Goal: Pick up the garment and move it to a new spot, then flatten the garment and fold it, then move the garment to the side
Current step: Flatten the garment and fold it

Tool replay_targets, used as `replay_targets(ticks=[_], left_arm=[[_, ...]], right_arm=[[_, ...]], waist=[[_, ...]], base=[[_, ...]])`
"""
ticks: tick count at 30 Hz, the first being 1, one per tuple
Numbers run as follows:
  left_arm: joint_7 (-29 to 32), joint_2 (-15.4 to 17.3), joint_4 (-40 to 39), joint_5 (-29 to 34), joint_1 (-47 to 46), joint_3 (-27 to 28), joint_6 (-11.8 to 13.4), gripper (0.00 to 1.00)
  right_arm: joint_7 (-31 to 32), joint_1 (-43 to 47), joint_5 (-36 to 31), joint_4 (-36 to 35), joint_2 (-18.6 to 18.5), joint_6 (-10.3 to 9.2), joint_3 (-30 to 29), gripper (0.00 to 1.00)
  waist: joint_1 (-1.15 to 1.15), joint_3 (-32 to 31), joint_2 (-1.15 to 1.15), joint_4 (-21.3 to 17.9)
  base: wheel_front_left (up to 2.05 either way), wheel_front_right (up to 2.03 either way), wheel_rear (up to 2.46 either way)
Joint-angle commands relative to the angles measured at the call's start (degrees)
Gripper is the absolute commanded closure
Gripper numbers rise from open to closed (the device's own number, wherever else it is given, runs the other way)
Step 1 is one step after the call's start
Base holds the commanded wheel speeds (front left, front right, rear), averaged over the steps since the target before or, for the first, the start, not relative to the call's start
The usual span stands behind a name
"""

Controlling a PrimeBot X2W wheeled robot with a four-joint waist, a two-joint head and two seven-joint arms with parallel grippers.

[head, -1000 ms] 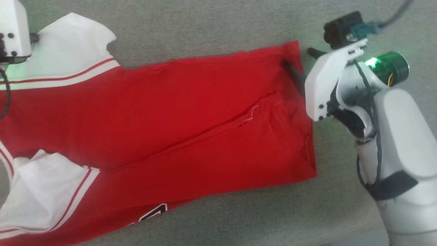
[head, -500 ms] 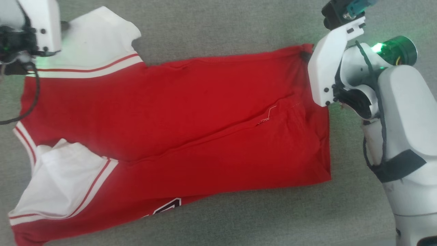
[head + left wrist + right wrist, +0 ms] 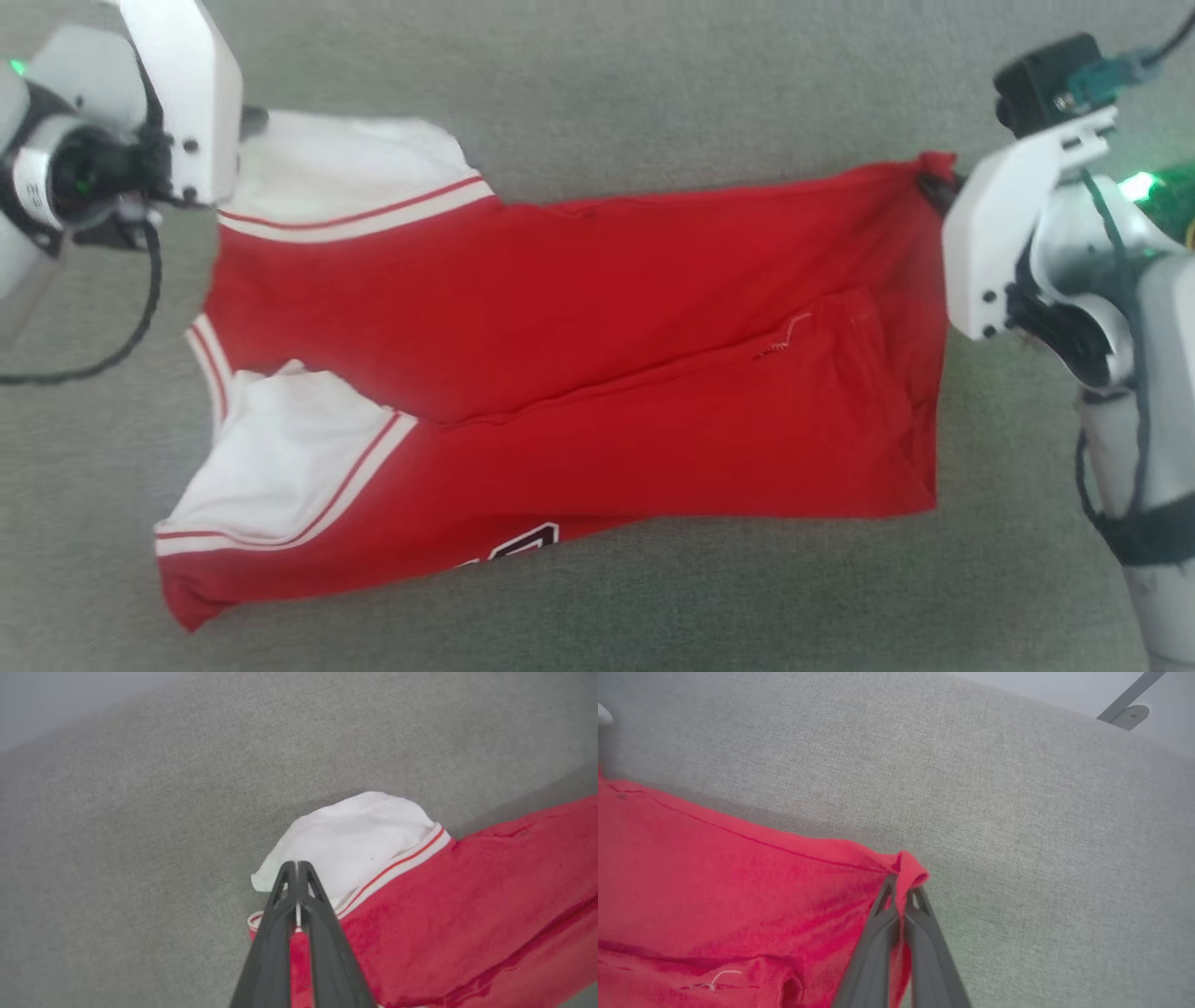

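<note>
The garment (image 3: 579,364) is a red shirt with white sleeves and red-striped trim, stretched across the grey surface with its hem at the right. My left gripper (image 3: 297,870) is shut on the white sleeve (image 3: 359,840) at the shirt's upper left corner (image 3: 280,159). Its fingers (image 3: 280,933) pinch the fabric near the striped trim. My right gripper (image 3: 901,886) is shut on the red hem corner (image 3: 910,870), seen at the upper right of the shirt (image 3: 929,173). The far edge hangs lifted between both grippers; the near part trails below. A second white sleeve (image 3: 280,457) lies folded at the lower left.
Grey fabric surface (image 3: 653,75) spreads all around the shirt. A black cable (image 3: 121,336) loops from my left wrist. A metal bracket (image 3: 1127,707) shows beyond the surface's far edge in the right wrist view.
The head view has shifted, so the whole shirt sits farther right and lower in it. My left gripper keeps hold of its corner, my right gripper has closed on the hem corner, and the far edge now looks tauter between them.
</note>
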Motion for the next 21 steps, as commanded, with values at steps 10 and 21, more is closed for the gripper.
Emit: replay_targets(ticks=[10,21], left_arm=[[0.1,8.6,-21.9,-2.7,10.3,0.0,8.8,1.00],[-2.2,15.8,-38.0,-5.7,23.0,-2.3,17.0,1.00]], right_arm=[[3.6,10.5,1.9,-8.5,-2.8,-0.05,-3.4,1.00],[7.5,20.6,3.3,-10.8,-2.4,-0.04,-6.2,1.00]], waist=[[0.00,-4.8,0.00,3.7],[0.00,-6.3,0.00,4.4]], base=[[0.00,0.00,0.00],[0.00,0.00,0.00]])
